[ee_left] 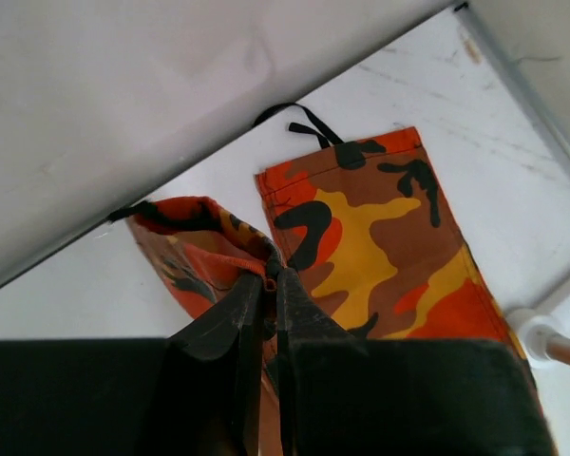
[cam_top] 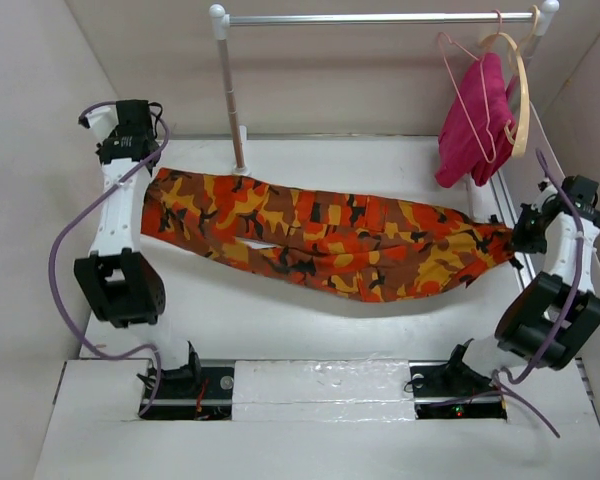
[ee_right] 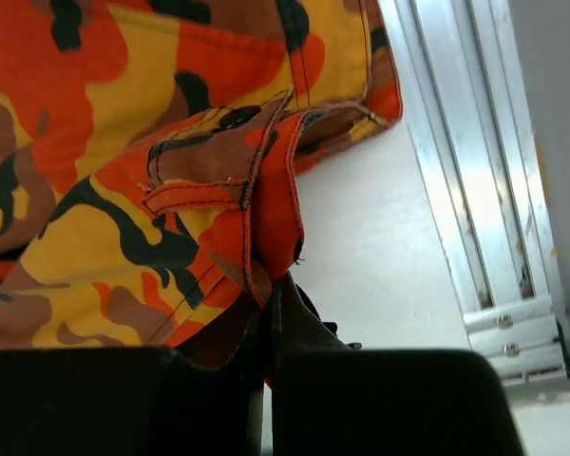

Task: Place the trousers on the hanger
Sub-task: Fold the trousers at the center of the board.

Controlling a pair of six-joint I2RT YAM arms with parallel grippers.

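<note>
1. Left wrist view: the left gripper (ee_left: 269,280) was clamped tight on a bunched cuff of the trousers (ee_left: 380,247). The other leg lay flat beside it, with a black drawstring at its hem.
2. Right wrist view: the right gripper (ee_right: 271,285) was pinched shut on a stitched fold at the waist end, near the ribbed aluminium track (ee_right: 456,190) at the right of the frame.
3. From above, the soft camouflage cloth lay stretched across the middle of the white table (cam_top: 280,330). I judged that gripping both ends kept it taut for lifting.
4. The hanger (cam_top: 472,100), thin pink wire, hung from the metal rail (cam_top: 380,17) at upper right. It was well apart from the trousers, alongside a magenta cloth (cam_top: 465,140) and a pale wooden hanger (cam_top: 521,100).
</note>
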